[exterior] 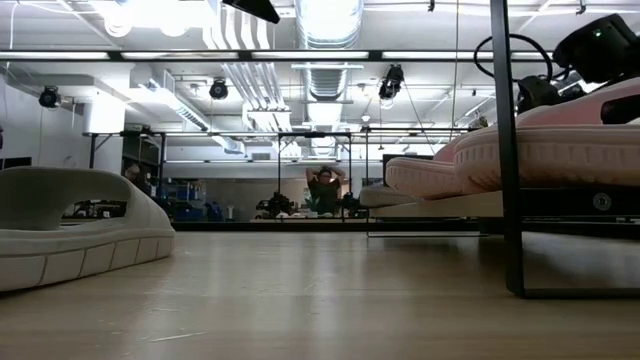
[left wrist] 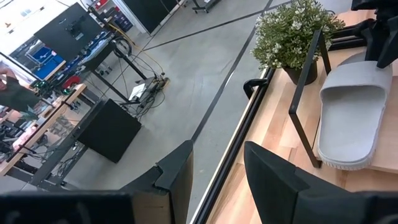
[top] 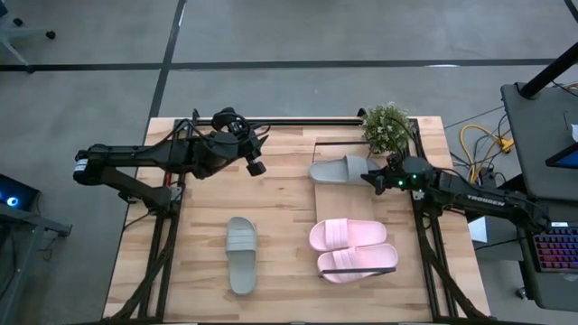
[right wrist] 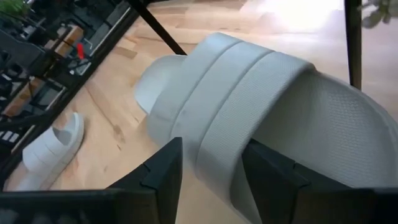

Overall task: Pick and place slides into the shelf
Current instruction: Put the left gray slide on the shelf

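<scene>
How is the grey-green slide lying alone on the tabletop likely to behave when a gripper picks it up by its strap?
The grey-green slide looks thick and foam-like, so probably light for its size. Its wide arched strap should give under the fingers, yet likely holds. It lies flat on its sole on the table, so a push should slide it, not roll it.

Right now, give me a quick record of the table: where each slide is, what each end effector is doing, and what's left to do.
shelf: light board with black frame, right half of table
pink pair: on shelf, near end
grey slide one: on shelf, far end, by potted plant
grey slide two: on tabletop, left of shelf
right end effector: at grey slide one's end, fingers apart around its strap
left end effector: open, empty, raised over table's far left
remaining: grey slide two not yet shelved
</scene>
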Tool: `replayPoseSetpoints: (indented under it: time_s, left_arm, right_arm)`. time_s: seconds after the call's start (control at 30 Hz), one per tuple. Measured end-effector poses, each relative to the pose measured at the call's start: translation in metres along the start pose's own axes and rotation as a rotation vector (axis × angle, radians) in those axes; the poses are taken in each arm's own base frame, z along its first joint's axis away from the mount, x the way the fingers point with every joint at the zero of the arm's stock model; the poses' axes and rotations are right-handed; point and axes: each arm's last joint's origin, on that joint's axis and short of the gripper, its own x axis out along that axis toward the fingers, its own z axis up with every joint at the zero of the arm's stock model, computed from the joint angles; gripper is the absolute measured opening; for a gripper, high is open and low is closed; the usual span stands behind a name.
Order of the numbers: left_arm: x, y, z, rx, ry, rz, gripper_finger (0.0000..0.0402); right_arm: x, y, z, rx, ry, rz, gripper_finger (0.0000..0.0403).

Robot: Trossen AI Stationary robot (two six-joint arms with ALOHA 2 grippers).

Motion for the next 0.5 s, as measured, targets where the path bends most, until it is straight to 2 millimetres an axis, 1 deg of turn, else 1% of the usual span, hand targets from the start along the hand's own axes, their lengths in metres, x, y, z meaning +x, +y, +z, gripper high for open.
replayPoseSetpoints:
  time_s: [0.17, 0.3, 0.5]
  left_arm:
    - [0.0, 0.0, -0.0001, 0.006, 0.001, 0.0, 0.0128]
    - [0.0, 0.0, -0.0001, 0.006, 0.001, 0.0, 0.0128]
    - [0.0, -0.0001, -0.0005, 0.009, 0.004, -0.001, 0.0128]
  right_arm:
    - [-0.0019, 0.0031, 0.0038, -0.021, -0.005, 0.005, 0.0153]
    - [-0.0051, 0.0035, 0.0066, -0.092, -0.006, -0.06, 0.0153]
    - [-0.0068, 0.0018, 0.0056, -0.127, 0.021, -0.106, 0.015]
